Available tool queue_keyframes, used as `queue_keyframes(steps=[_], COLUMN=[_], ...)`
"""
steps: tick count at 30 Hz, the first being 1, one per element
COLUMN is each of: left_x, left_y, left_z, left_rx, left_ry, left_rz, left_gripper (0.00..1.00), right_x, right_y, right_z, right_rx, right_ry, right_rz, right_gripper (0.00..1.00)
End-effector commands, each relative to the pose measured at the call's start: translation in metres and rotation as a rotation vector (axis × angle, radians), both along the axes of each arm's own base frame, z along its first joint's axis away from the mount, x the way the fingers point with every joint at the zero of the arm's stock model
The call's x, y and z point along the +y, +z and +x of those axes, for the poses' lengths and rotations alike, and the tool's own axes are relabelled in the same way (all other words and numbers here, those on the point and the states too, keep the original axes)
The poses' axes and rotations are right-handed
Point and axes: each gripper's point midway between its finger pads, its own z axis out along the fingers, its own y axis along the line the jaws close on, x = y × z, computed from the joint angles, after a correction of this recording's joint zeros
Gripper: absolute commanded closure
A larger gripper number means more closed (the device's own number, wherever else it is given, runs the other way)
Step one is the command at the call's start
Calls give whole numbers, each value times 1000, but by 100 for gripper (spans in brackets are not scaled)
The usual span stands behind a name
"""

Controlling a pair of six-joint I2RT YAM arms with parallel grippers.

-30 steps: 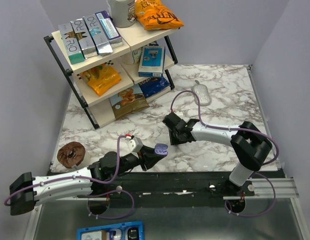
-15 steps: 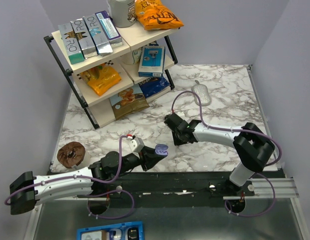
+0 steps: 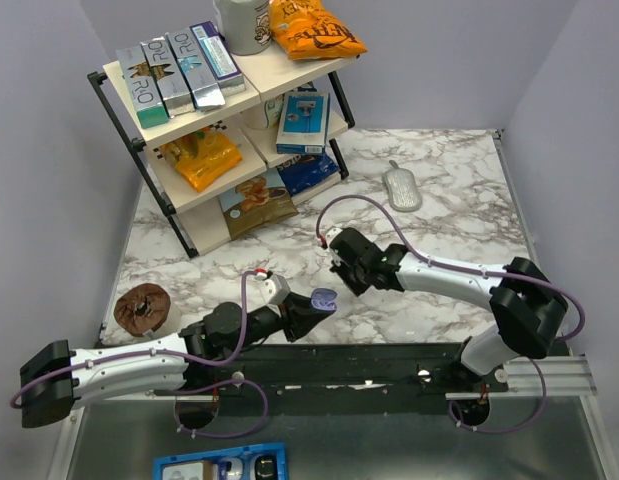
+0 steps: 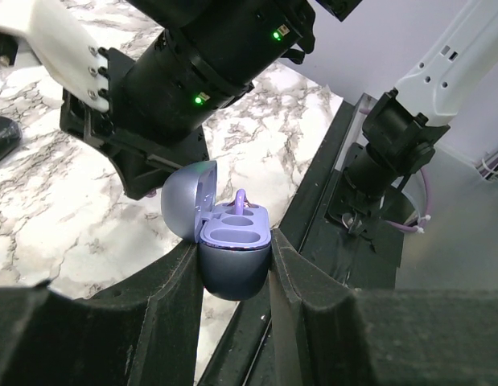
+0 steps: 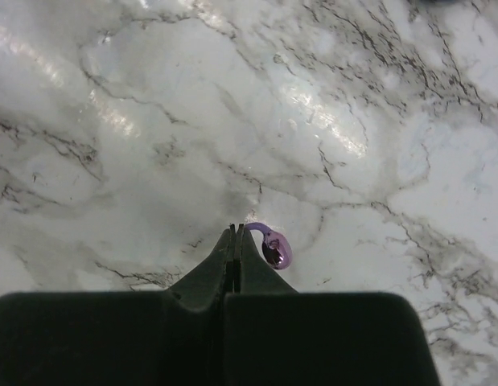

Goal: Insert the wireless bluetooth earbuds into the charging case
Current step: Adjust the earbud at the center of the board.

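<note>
The charging case (image 4: 232, 257) is a lavender-blue clamshell with its lid open, and my left gripper (image 4: 234, 245) is shut on its lower shell. One purple earbud (image 4: 240, 198) stands in the far socket; the near socket is empty. In the top view the case (image 3: 322, 297) sits near the table's front edge, in my left gripper (image 3: 311, 310). My right gripper (image 5: 235, 231) is shut, and the thin stem of a translucent purple earbud (image 5: 275, 248) comes out of its tips. The bud hangs just right of the tips over the marble. In the top view my right gripper (image 3: 349, 285) is a short way right of the case.
A black-framed shelf (image 3: 194, 105) with boxes and snack bags fills the back left. A brown round object (image 3: 141, 308) lies at the front left, a grey oval thing (image 3: 401, 188) at the back right. A blue tray (image 3: 221, 465) sits below the table's edge.
My right gripper has shut and has risen a little and turned. The left gripper keeps hold of the case and has barely moved.
</note>
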Motion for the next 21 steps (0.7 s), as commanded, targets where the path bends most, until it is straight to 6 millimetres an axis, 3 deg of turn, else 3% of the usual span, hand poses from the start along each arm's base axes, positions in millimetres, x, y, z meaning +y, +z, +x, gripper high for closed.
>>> queue_keyframes(steps=[1,5,13,18,21], left_x=[-3,-2,-5,-1,-1], left_y=[11,13,14,12,13], left_z=[-5,-5,-8,-8,-8], left_rx=[-27,-34,-29,-25,-26], left_ry=[-29,-26,-43,-33,-31], left_rz=[-40,-49,-55,-61,-63], left_gripper=[100,100,100,100,100], right_x=[4,5,-8,-11,-10], right_y=[-3,2,-36,-31,-18], right_z=[-7,-9,-14,-6,0], right_rx=[-33,-90,14,-22,-58], right_ry=[269,370,336,292,257], right_rz=[-65,-41,-154,-168,-158], right_gripper=[99,97,87,74,64])
